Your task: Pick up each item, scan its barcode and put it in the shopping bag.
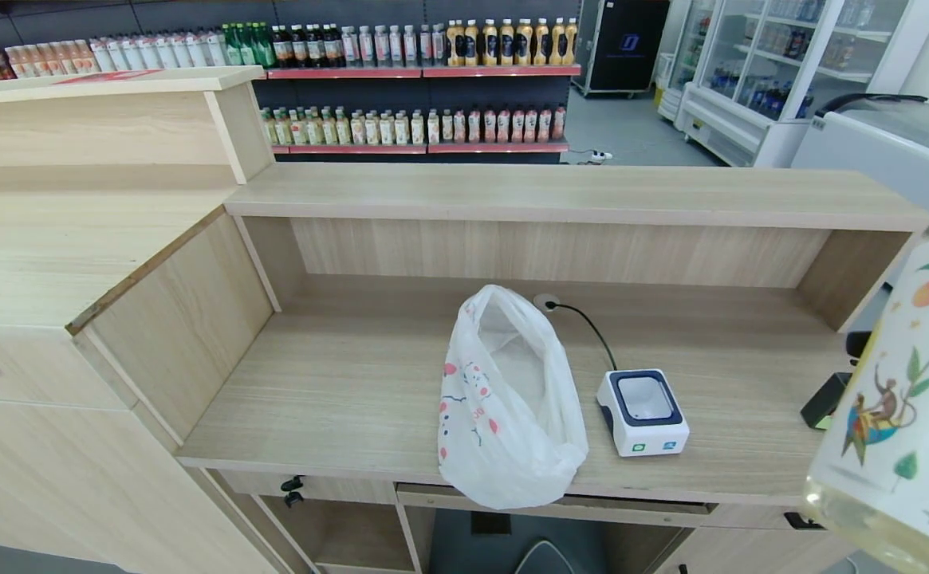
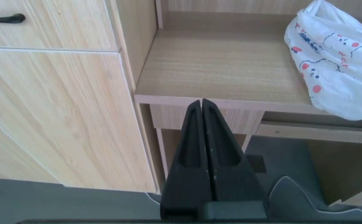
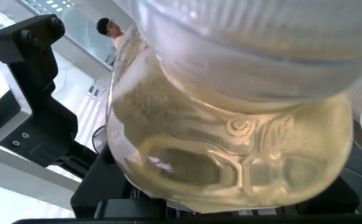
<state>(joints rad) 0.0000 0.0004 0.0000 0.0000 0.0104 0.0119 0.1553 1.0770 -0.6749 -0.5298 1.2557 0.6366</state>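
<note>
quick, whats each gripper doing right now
Left gripper: closed, empty.
Right gripper: closed on the bottle.

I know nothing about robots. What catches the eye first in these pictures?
A big clear bottle of pale yellow drink looms at the right edge of the head view, close to the camera. On the wooden counter an open white shopping bag slumps in the middle, with a small white scanner just to its right.

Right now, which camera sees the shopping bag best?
The head view: the whole shopping bag sits open on the counter beside the scanner. The left wrist view catches part of it at a corner; the right wrist view faces the bottle.
</note>
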